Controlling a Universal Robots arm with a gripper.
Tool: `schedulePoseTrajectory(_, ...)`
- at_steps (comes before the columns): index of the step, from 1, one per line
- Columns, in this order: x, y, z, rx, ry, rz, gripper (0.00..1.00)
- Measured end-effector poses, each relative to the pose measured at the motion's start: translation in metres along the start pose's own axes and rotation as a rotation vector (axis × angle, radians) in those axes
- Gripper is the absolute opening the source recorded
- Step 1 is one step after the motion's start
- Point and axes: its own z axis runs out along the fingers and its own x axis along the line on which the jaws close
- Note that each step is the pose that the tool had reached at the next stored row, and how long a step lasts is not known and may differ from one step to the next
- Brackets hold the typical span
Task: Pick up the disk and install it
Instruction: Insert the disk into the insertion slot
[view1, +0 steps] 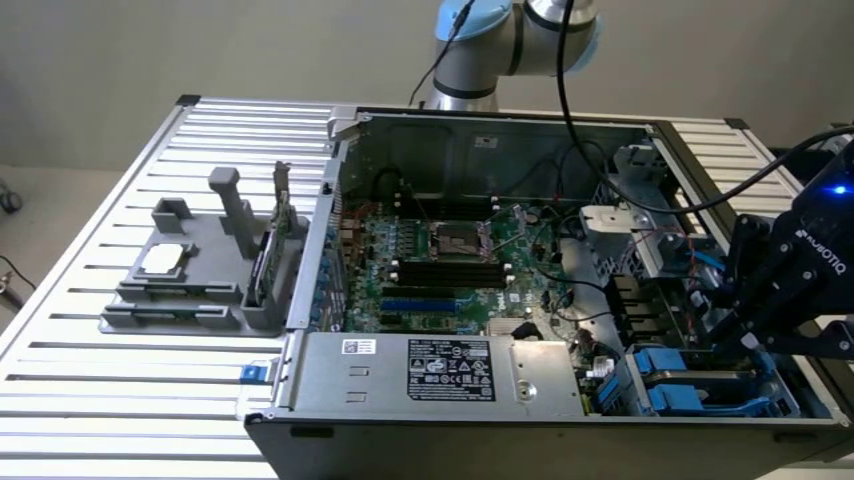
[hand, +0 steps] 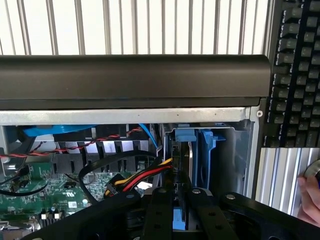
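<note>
Disk in blue carrier sits upright in the drive bay, clamped edgewise between nearly closed jaws. Likely rigid, fairly heavy, shock-sensitive; hold the carrier edges.

disk: you see just a blue strip; the tool's fingers cover the rest.
keyboard: cut off by the edge.

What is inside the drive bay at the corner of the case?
Blue plastic carriers sit in the drive bay. The end effector hangs over it, covering the disk area beneath.
</note>
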Motion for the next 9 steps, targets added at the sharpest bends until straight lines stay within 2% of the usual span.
schedulePoseTrajectory(9,-0.0002,-0.0006,-0.0021,0.0017,0.0008,0.008,0.17)
